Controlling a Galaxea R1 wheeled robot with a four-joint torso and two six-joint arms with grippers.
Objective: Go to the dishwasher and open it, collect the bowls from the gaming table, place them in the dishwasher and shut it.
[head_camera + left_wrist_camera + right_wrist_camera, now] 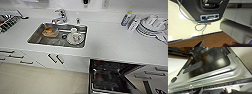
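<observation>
We are holding our right claw (211, 91) just above the inner face of the dishwasher (110, 76) door, which is lying swung down, likely so its dark interior is ready for loading; we cannot tell how far either claw is parted. Farther off, the sink (35, 37) is holding a bowl (50, 31) and a cup (74, 31).

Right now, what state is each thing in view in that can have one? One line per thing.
dishwasher: door open, dark interior exposed; its steel inner door panel shows close in the right wrist view.
sink: holds dishes, not empty.
faucet: no running water visible.
white cabinet doors: shut.
bottle: upright on the counter.
stacked plates: piled on the counter at the right.
</observation>
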